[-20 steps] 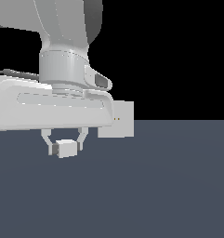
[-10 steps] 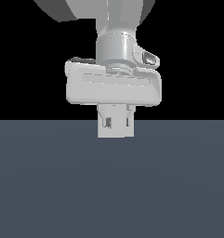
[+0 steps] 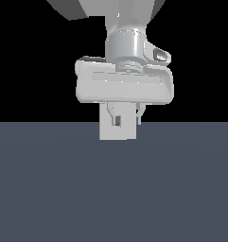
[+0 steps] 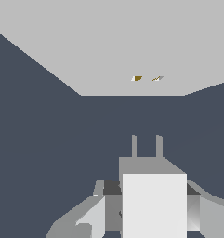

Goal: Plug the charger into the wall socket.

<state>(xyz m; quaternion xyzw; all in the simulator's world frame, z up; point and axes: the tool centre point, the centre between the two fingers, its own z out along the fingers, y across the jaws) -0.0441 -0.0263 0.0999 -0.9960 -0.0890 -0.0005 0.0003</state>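
Note:
In the wrist view my gripper is shut on the charger, a small white block held between both fingers. Its two prongs point at the wall socket, a light-grey plate with two yellowish dots a short gap ahead. The prongs stand apart from the plate. In the exterior view my gripper hangs in front of the socket plate. There the charger is barely told apart from the plate behind it.
A dark blue-grey floor spreads under the gripper and the plate, with black background above. The arm's broad white hand reaches down only to the top edge of the plate in the exterior view.
The arm has swung from the exterior view's left to directly in front of the socket plate, carrying the charger. In the last half second it shifted slightly right and up.

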